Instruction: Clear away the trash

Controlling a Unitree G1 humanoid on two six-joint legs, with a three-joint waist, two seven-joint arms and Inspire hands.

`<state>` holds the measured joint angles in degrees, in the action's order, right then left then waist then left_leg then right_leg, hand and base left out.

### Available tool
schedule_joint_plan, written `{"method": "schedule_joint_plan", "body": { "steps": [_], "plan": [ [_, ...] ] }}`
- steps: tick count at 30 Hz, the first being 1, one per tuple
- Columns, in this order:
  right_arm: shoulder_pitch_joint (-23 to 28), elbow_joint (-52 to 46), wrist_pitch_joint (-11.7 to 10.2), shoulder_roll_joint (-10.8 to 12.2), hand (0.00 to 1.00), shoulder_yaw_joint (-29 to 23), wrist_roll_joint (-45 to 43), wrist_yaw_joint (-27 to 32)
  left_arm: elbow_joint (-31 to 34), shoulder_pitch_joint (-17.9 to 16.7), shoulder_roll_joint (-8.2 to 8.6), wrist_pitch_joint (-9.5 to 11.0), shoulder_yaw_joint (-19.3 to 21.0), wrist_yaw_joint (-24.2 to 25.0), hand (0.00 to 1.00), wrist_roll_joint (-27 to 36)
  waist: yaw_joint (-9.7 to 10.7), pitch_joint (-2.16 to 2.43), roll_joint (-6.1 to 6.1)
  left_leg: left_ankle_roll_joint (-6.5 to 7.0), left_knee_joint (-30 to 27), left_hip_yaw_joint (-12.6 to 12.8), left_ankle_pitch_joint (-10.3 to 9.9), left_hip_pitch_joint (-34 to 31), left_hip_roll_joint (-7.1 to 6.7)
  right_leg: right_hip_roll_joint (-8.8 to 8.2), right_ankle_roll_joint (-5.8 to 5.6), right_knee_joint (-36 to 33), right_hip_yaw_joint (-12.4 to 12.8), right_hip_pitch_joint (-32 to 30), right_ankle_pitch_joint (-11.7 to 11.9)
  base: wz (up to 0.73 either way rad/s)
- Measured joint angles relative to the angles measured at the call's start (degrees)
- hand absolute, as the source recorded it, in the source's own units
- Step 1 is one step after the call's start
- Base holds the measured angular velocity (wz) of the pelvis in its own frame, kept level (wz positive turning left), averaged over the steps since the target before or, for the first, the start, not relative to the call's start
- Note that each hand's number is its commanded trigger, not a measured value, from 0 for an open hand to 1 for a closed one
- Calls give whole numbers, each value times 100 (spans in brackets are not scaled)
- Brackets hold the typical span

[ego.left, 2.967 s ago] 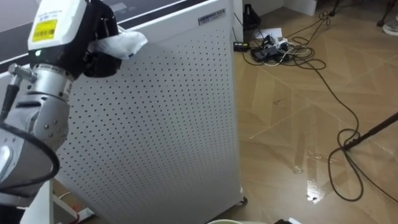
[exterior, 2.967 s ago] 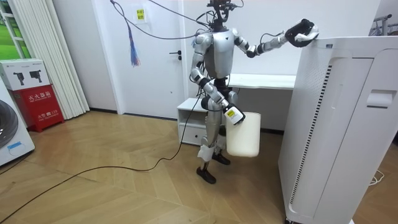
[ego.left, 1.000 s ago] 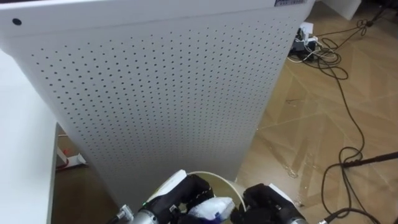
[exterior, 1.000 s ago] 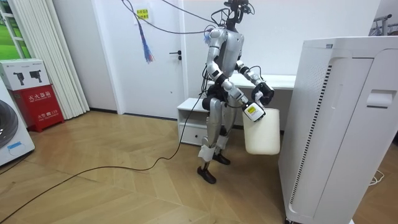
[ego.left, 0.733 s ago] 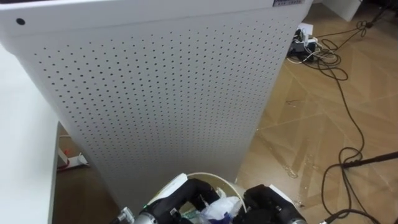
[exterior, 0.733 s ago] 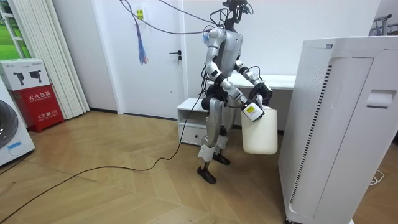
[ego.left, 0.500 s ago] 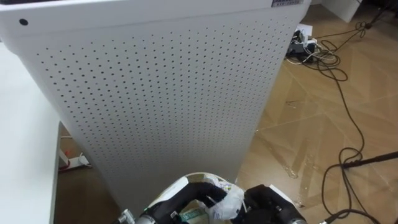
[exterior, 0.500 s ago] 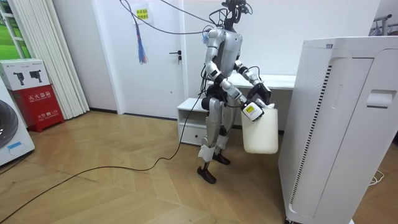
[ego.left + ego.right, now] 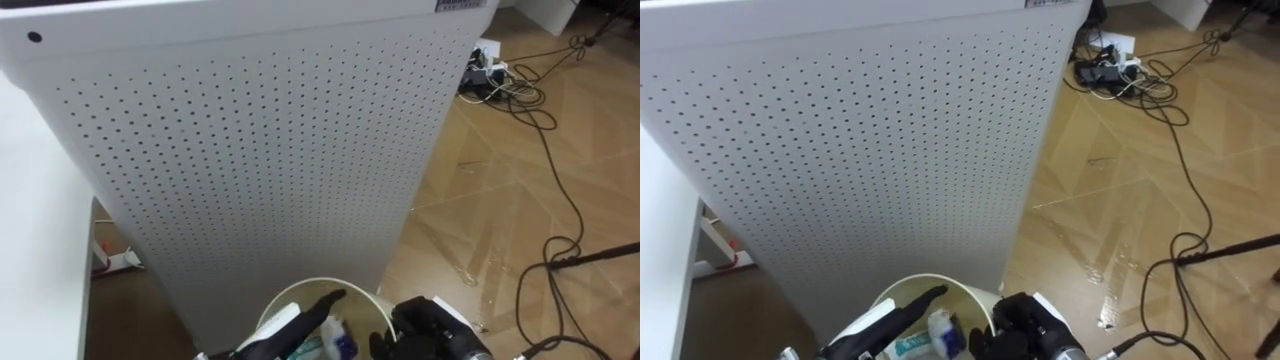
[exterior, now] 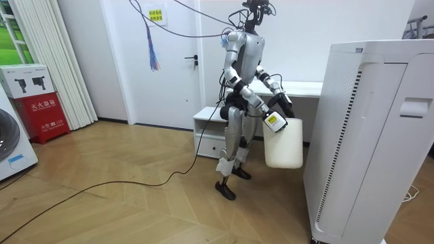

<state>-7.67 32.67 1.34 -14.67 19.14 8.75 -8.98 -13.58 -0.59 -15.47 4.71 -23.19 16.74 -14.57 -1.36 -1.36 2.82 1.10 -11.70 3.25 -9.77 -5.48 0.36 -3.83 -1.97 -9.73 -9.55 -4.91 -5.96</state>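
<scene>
Since 0.5 s ago the L fingers let go: crumpled white paper wad (image 9: 336, 332) was no longer pinched above the rim and lay inside the round white plastic bin (image 9: 345, 287), w/ green and blue scraps around it. How deep it sat: cannot tell.

Left hand (image 9: 302, 319) was empty, fingers straight and released, reaching across the bin mouth from the lower left, dark tips near the far rim. Right hand (image 9: 432, 325) was clenched on the bin rim at the R side. Room view showed the bin hanging clear of the floor in front of the robot.

Robot stood just beside the tall white perforated metal cabinet (image 9: 250, 150). Wooden plank floor (image 9: 520, 200) lay to the R, w/ a tangle of black cables (image 9: 505, 85) at the far end.

Key relation: wad lay directly below the L fingers, inside the walls, so the drop looked done. Judged next move: lift L hand straight up and back out; the rim was close on both sides, so a sideways pull could knock the bin in the R grip.
</scene>
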Motion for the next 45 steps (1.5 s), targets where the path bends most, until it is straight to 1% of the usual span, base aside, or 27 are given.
{"method": "schedule_joint_plan", "body": {
  "steps": [2, 4, 7, 10, 12, 14, 16, 18, 19, 20, 22, 24, 26, 30, 33, 34, 35, 36, 37, 39, 41, 42, 43, 44, 45],
  "plan": [
    [61, 41, 0, 4, 100, -6, -3, 16, 0, -99, 8, -13, 1, 48, 0, -1, 28, 1, 2, 0, 0, -13, 0, 2, 0, -1, 0, 0, -7, 11, 0, 2],
    [131, 45, 0, 6, 100, -5, -3, 17, 0, -205, 1, -98, 0, 177, 0, -1, 88, 1, 2, 0, -1, -12, 0, 0, -1, -2, 0, 0, -5, 11, 0, 0],
    [216, 49, 0, 5, 100, -6, -19, 8, -3, -245, 11, -228, 4, 345, 0, -3, 108, 3, 5, 0, -4, 15, 0, 21, 1, 0, 0, -2, 15, 16, 0, -5],
    [331, 45, 1, -1, 100, -12, -3, -9, -5, -382, -5, -241, 64, 470, 0, -2, 107, 5, 1, 0, -3, 89, 0, 69, 10, 3, 0, 1, 60, 42, 0, -10],
    [436, 26, 2, -17, 100, -13, 30, -2, -8, -489, -64, -304, 64, 599, 0, 0, 121, 9, -8, -1, 6, 106, -1, 145, 17, 8, 0, 6, 67, 116, 0, -3],
    [473, -57, 2, -52, 100, -22, 20, 3, -7, -543, -211, -363, 67, 756, 0, 0, 137, 17, -25, -1, 1, 121, -1, 155, 18, 5, 0, 6, 62, 124, 0, 0],
    [472, -83, 2, -103, 100, -22, 4, 2, -7, -582, -291, -398, 67, 816, 0, 2, 164, 42, -70, -1, 1, 120, -2, 168, 15, 1, 0, -2, 48, 141, 0, 2],
    [472, -84, 1, -157, 100, -43, 3, 3, -5, -592, -344, -399, 72, 874, 0, 16, 196, 54, -118, -1, 6, 120, -2, 210, 16, 0, 0, -3, 30, 190, 0, 7],
    [471, -86, -2, -167, 100, -82, 9, 4, -4, -625, -343, -398, 120, 879, 0, 59, 210, 80, -161, -1, 15, 120, -2, 223, 16, 0, 0, -5, 29, 197, 0, 3],
    [471, -97, -10, -184, 100, -93, 14, 7, 4, -662, -320, -399, 204, 879, 0, 160, 235, 99, -204, 0, 23, 120, -1, 227, 14, 1, 0, -4, 29, 197, 0, 0],
    [493, -101, -11, -195, 100, -112, 17, 16, 14, -678, -300, -397, 323, 865, 0, 277, 248, 120, -251, 3, 21, 117, 1, 230, 16, 3, 1, -6, 28, 200, 0, 0],
    [555, -111, -11, -204, 100, -172, 20, 20, 24, -680, -279, -397, 440, 859, 0, 349, 255, 127, -276, 4, 35, 114, 2, 257, 17, 4, 1, -5, 20, 226, 0, 0],
    [701, -189, -10, -201, 100, -340, 4, 8, 60, -802, -165, -397, 712, 768, 0, 381, 260, 125, -277, 4, 91, 115, 2, 326, 11, 3, -2, -5, 22, 281, -9, 0],
    [965, -197, -17, -197, 100, -505, 7, 16, 105, -1056, -106, -390, 978, 449, 0, 381, 250, 116, -250, 4, 97, 117, 1, 383, 11, 2, -2, -2, 19, 316, -24, 0],
    [1232, -120, -16, -193, 100, -544, 6, 54, -38, -1290, -2, -379, 1150, 184, 0, 384, 232, 104, -231, 2, 115, 120, 0, 417, 11, 3, -11, 12, 18, 356, -40, 0],
    [1303, -65, -21, -190, 100, -544, 3, 54, -267, -1325, 55, -323, 1222, 82, 0, 387, 222, 100, -224, 2, 143, 124, 0, 425, 12, 5, -11, 17, 17, 361, -41, 0],
    [1324, 9, -36, -179, 100, -545, -8, 48, -426, -1323, 88, -301, 1257, 41, 0, 387, 223, 95, -215, 2, 144, 124, 0, 437, 13, 7, -11, 18, 17, 372, -41, 0],
    [1377, 132, -41, -153, 100, -544, -31, 46, -707, -1328, 156, -297, 1339, -26, 0, 388, 217, 83, -193, 1, 150, 125, 0, 478, 14, 9, -12, 17, 18, 390, -46, 0],
    [1461, 220, -53, -136, 100, -544, -33, 46, -916, -1330, 188, -296, 1398, -58, 0, 390, 192, 73, -173, 1, 174, 126, -1, 491, 12, 10, -12, 19, 18, 390, -53, 0],
    [1558, 422, -55, -121, 100, -543, -32, 58, -1179, -1330, 204, -290, 1403, -195, 0, 464, 148, 68, -154, 1, 213, 126, -1, 524, 11, 12, -12, 22, 19, 404, -53, 0],
    [1614, 661, -85, -113, 100, -535, -20, 75, -1455, -1330, 216, -193, 1402, -354, 0, 631, 96, 62, -144, 1, 213, 126, -1, 533, 11, 12, -12, 23, 18, 415, -53, 0],
    [1594, 858, -133, -78, 100, -532, -20, 130, -1628, -1325, 271, -131, 1374, -488, 0, 749, 83, 62, -146, 2, 220, 132, -1, 531, 9, 12, -12, 25, 23, 415, -53, 0],
    [1566, 1069, -176, -35, 100, -534, -12, 232, -1818, -1307, 350, -18, 1378, -540, 0, 891, 78, 65, -149, 2, 236, 141, -2, 531, 12, 13, -14, 25, 24, 415, -54, 0],
    [1564, 1153, -215, -24, 100, -534, -12, 249, -1894, -1305, 372, 25, 1375, -541, 0, 958, 78, 67, -146, 1, 240, 143, -3, 533, 13, 16, -13, 26, 24, 415, -57, 0],
    [1577, 1284, -319, -9, 100, -534, -11, 255, -1996, -1309, 397, 107, 1360, -551, 0, 1066, 84, 69, -143, 1, 254, 142, -3, 538, 16, 21, -10, 36, 21, 419, -62, 0]
  ]
}}
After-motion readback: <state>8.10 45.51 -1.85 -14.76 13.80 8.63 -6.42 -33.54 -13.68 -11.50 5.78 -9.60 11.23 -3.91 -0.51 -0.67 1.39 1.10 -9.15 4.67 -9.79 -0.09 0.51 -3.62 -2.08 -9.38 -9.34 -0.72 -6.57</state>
